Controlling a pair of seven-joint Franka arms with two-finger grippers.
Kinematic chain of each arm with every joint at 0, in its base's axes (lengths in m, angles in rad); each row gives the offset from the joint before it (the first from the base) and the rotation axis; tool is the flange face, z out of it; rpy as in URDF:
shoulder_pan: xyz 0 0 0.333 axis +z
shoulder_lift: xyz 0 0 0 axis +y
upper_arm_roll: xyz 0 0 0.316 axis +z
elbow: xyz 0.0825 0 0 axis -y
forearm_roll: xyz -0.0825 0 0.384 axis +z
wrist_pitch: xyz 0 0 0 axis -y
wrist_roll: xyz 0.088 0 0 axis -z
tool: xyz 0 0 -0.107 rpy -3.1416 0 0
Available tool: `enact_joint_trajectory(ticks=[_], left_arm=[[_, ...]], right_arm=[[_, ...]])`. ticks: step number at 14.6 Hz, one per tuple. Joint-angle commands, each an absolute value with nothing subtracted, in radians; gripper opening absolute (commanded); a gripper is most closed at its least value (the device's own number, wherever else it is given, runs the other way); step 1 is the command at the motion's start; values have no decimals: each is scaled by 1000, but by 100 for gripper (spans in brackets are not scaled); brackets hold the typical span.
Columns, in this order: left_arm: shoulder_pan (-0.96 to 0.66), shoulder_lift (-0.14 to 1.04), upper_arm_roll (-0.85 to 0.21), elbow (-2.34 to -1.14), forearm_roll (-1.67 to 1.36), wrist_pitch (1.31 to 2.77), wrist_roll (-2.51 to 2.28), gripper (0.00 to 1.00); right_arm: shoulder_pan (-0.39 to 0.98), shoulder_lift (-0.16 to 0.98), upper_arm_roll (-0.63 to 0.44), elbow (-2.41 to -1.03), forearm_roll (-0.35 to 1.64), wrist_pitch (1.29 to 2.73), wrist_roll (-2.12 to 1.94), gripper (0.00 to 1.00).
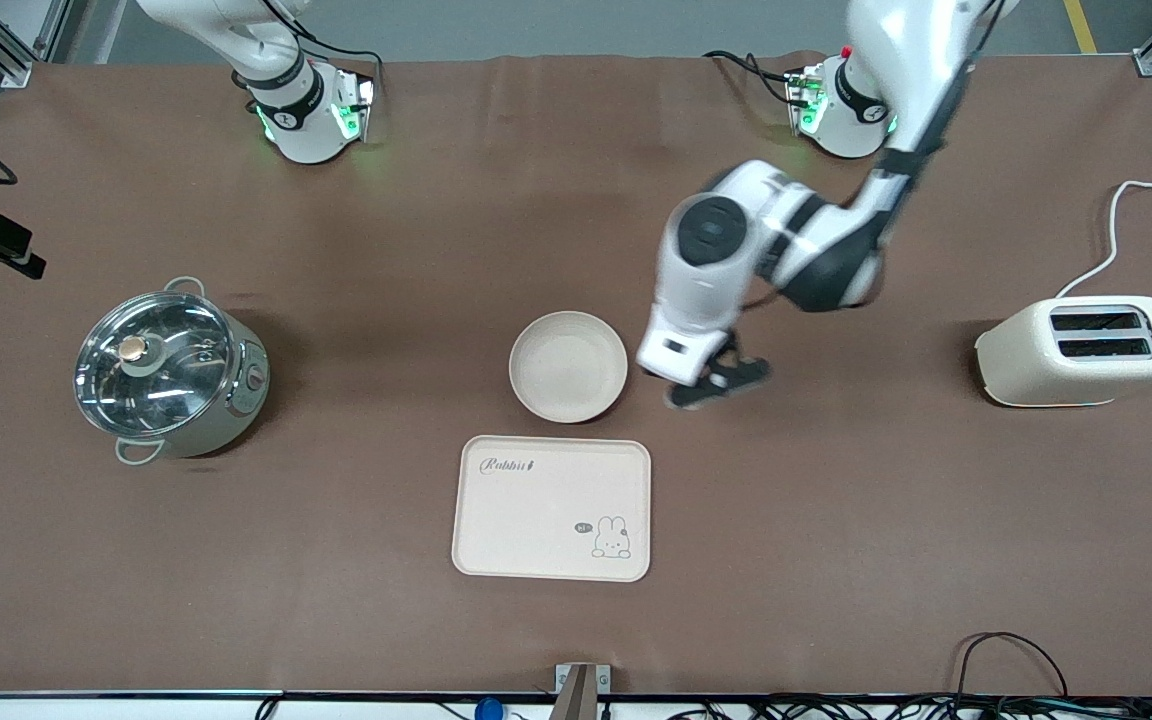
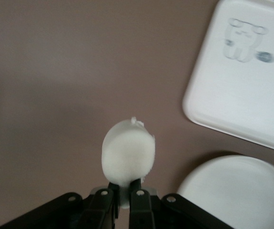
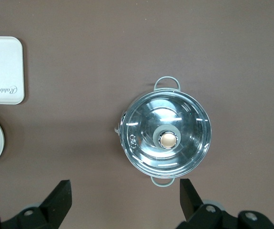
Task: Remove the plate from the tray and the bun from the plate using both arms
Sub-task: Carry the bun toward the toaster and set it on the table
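While the left tool [image 2: 122, 200] pinches the bun [image 2: 128, 158] by only its lower edge, over bare bench [image 1: 836, 520] beside the plate [image 1: 568, 366], the soft piece could slip or tear free if the arm swings or jolts. Already off the tray [image 1: 552, 508], the plate sits just beside it. Waiting, the right tool [image 3: 125, 200] hangs spread over the lidded pot [image 3: 166, 134].

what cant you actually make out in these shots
- Front view: the bun is hidden under the left hand, which is shut on it over bare table beside the plate.
- Front view: the right hand is cut off by the left edge.
- Left wrist view: the tray rabbit drawing is blurred.
- Right wrist view: the plate is cut by the edge.
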State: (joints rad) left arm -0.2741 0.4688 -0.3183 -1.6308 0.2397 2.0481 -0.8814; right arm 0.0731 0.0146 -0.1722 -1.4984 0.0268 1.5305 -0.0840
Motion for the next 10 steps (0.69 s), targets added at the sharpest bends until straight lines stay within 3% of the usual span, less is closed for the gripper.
enact_joint_trajectory(ticks=[1,5,7,10], left_arm=[[-93,480,-334,-1669,212,2045,-547,0],[52,528,-337,-1716,189,2080,-385,2],[71,541,-336,-1803,189,2207,-383,4],[77,563,-334,-1853,187,2283,-385,28]], right_arm=[[25,-17,-109,-1543,11,1537,-86,100],[12,-23,-98,-1543,12,1534,-89,100],[12,-23,-98,-1543,14,1534,-91,100],[-2,-21,-89,-1543,15,1536,-92,100]])
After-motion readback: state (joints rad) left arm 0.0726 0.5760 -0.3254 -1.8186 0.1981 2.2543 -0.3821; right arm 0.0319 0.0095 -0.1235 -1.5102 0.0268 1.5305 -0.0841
